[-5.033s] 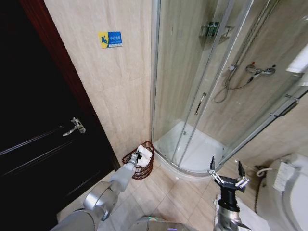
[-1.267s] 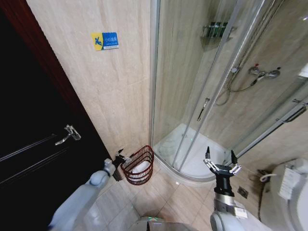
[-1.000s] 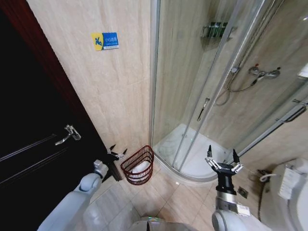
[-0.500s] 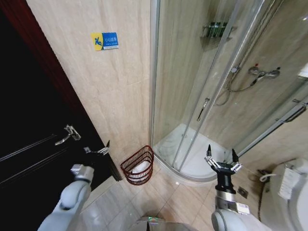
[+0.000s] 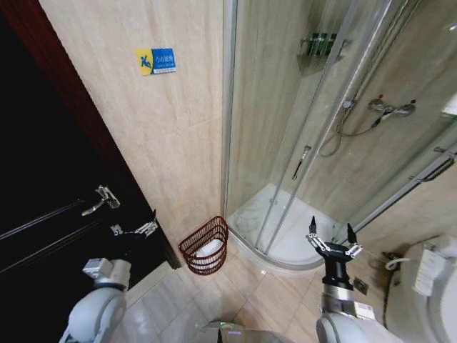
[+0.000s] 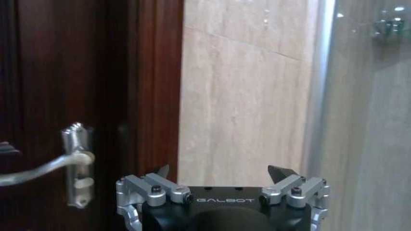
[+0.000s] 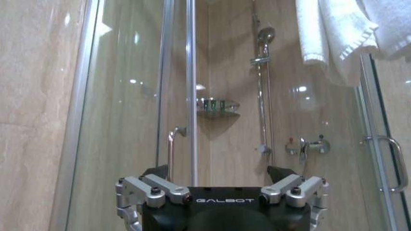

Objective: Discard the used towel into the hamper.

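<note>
Now the towel (image 5: pixel 212 249) lies in the hamper (image 5: pixel 205 246), well right of our spread, empty left hand (image 5: pixel 133 229). The right hand (image 5: pixel 333 243) hangs spread too. Swinging left, we judge, could knock the door handle (image 5: pixel 98 199).

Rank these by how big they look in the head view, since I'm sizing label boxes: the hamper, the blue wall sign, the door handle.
1. hamper, clearly largest.
2. blue wall sign.
3. door handle.
The sign and the handle look nearly alike, so their order is unsure, and each stands at a different distance from the camera.

Silver arms, black GALBOT-marked pincers (image 6: pixel 222 175), metal fingertips
</note>
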Robot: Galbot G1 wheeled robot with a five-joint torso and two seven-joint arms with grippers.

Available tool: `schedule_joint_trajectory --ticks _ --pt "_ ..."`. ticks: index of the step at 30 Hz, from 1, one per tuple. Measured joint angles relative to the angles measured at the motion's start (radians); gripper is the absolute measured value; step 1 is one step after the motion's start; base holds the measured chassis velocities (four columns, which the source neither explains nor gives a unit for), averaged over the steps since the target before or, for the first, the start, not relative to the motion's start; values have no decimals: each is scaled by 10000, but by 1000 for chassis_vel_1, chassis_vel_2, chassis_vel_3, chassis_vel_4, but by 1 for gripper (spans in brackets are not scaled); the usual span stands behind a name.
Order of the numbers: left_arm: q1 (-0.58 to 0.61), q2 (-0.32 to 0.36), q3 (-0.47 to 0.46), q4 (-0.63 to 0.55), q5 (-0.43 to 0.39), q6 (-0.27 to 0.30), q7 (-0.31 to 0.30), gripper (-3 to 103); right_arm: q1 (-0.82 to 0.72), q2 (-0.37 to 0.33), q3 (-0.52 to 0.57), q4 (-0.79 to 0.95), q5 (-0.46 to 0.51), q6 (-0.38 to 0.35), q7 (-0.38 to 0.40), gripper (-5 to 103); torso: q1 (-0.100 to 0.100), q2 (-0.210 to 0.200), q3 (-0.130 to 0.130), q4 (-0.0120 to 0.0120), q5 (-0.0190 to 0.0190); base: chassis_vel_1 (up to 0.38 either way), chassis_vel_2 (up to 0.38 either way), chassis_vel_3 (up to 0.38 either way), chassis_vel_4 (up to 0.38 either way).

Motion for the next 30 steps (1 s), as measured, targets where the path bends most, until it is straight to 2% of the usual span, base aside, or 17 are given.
schedule_joint_trajectory --ticks 16,30 --pt "-24 12 108 77 43 -17 77 100 -97 -291 337 2358 600 -1321 92 100 1 0 0 0 0 0 0 0 0" --pt "-38 19 116 97 43 -25 81 100 -269 -566 1914 3050 954 -1295 257 100 1 0 0 0 1 0 0 0 0"
